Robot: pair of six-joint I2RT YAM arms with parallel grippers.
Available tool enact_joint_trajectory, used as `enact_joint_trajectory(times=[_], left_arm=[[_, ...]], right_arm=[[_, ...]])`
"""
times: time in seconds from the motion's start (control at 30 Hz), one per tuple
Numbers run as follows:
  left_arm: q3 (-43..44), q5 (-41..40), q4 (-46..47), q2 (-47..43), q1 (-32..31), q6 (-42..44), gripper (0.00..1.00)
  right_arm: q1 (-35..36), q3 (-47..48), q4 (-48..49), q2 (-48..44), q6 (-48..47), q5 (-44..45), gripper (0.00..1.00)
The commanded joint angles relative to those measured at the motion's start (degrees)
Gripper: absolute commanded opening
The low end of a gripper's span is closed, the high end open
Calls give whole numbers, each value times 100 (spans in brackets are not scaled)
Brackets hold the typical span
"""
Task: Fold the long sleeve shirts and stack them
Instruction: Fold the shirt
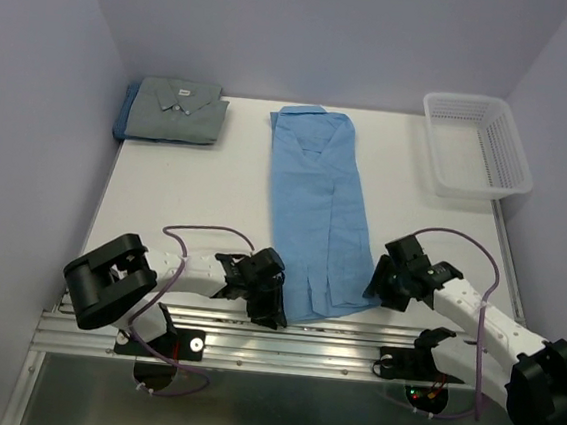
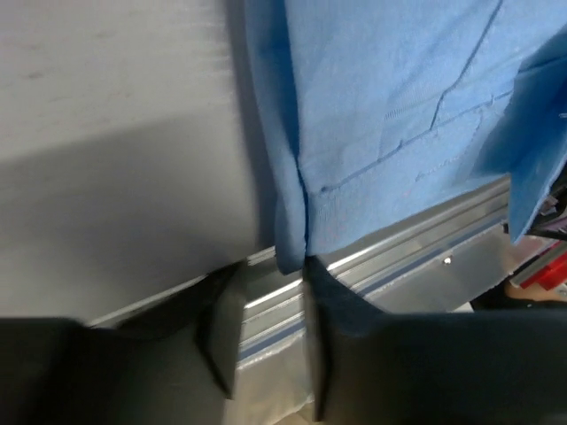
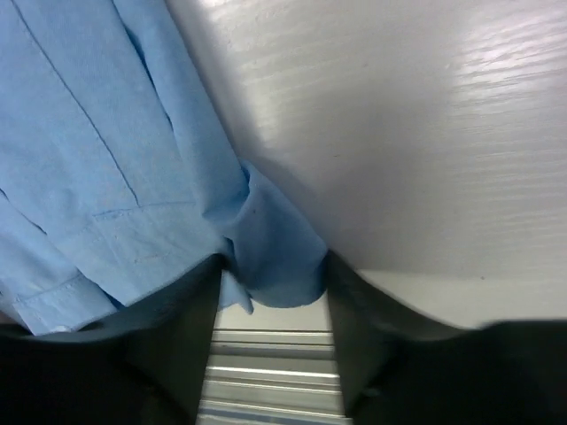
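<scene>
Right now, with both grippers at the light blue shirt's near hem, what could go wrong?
The left gripper has only the corner of the light blue collared cloth shirt at one fingertip, so closing may miss it. The hem hangs over the grooved metal rail, where it could snag. The right gripper straddles a bunched corner; an uneven lift may skew the fold.
</scene>
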Motion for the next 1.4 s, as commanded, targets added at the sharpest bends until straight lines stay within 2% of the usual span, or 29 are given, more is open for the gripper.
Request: enact_joint_trajectory(times=[0.0,0.03,0.13,0.23,0.27,0.33,0.4,0.47,0.6,0.8,0.97,1.1,1.23,1.37], left_arm=[[310,-622,-75,483,-6,68,34],[380,-631,-102,527,-6,138,31],[425,-648,-198,493,3,148,25],[416,-710,-295,273,-6,139,4],[416,-736,-304,116,3,130,0],[416,-841,-287,-34,-6,147,0],[373,-877,-304,-324,-6,156,0],[294,-921,-295,-596,3,130,0],[3,-1175,-391,-1694,-6,-19,0],[310,-1764,-980,-2583,64,-19,0],[592,-2178,-788,-2575,362,287,0],[1057,-2135,-594,-2136,1247,1076,0],[1628,-2195,-498,-1829,1724,1509,0],[2242,-2274,-348,-1373,2102,2018,0]], right_arm=[[-19,-384,295,-194,151,-366,45],[-19,-445,399,-203,117,-514,34],[-19,-420,505,-151,-59,-655,24],[-19,-375,549,-72,-121,-665,16],[-19,-349,576,-71,-130,-682,15],[-19,-331,646,-106,-174,-744,12],[-19,-226,603,-142,-270,-779,1],[-19,-121,524,-150,-349,-762,1],[-19,265,260,-238,-525,-770,1],[-19,995,338,-432,-613,-349,1],[-19,1671,856,-195,-789,134,1],[-19,2129,1497,418,-842,468,1],[-19,2638,2121,938,-842,592,1],[-19,3280,2307,1684,-1061,1196,1]])
